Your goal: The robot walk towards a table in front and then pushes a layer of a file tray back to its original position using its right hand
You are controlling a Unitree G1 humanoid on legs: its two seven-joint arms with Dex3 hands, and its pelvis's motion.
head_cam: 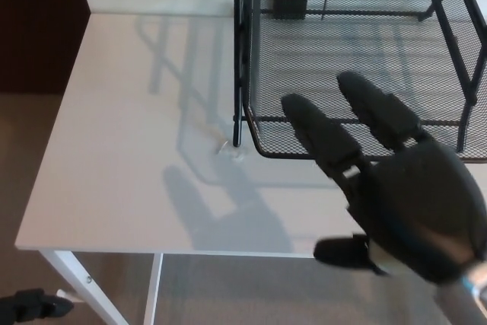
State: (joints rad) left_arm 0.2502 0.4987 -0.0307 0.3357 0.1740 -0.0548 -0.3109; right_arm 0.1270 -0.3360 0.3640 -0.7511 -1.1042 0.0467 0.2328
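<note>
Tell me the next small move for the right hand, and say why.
Probably withdraw the right hand toward the robot. Its fingers are spread and hold nothing, and the tray layer's front rim lies close to the frame post, so it appears nearly pushed in.

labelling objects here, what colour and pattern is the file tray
Black wire mesh on a black frame; the file tray shows best in the head view, on the white table.

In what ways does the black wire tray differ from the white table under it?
The file tray is black open mesh that lets the surface below show through; the table is a solid, smooth white slab. The file tray has raised walls and upright posts; the table is flat. The right robot hand, fingers spread, hangs over the tray's front rim.
</note>
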